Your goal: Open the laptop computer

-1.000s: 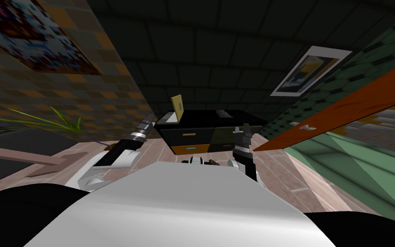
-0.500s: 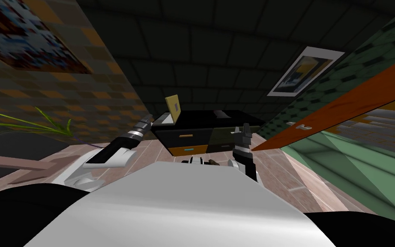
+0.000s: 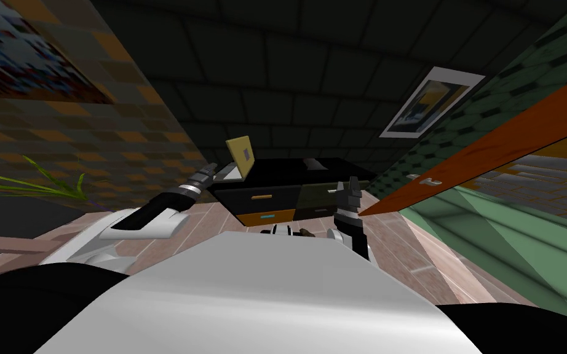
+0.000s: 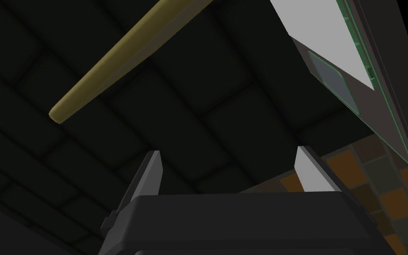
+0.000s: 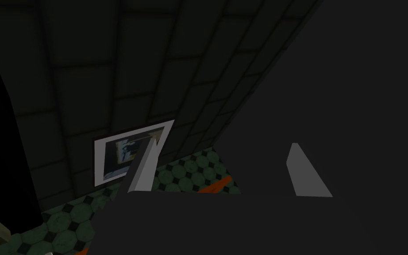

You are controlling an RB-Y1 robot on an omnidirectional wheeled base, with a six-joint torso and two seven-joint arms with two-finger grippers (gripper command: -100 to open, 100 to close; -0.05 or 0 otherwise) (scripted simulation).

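The laptop (image 3: 241, 157) stands on the left end of a black cabinet (image 3: 313, 167). Its tan lid is raised steeply over a light grey base (image 3: 230, 174). My left gripper (image 3: 211, 169) hangs just left of that base, open and holding nothing. In the left wrist view the tan lid's edge (image 4: 123, 57) and the grey base with a green rim (image 4: 331, 53) lie beyond the open left gripper (image 4: 227, 170), apart from its fingers. My right gripper (image 3: 353, 183) is upright in front of the cabinet's right half, and the right gripper (image 5: 225, 170) is open and empty.
The cabinet has dark drawers and an orange bottom drawer (image 3: 270, 215). An open orange door (image 3: 491, 147) slants in at the right with a handle (image 3: 430, 180). A green plant (image 3: 48, 184) is at the left. Tiled floor lies between me and the cabinet.
My view has swung, so the cabinet and plant sit further left. My left arm has stretched forward and outward, closer to the laptop's base. The right arm has not moved.
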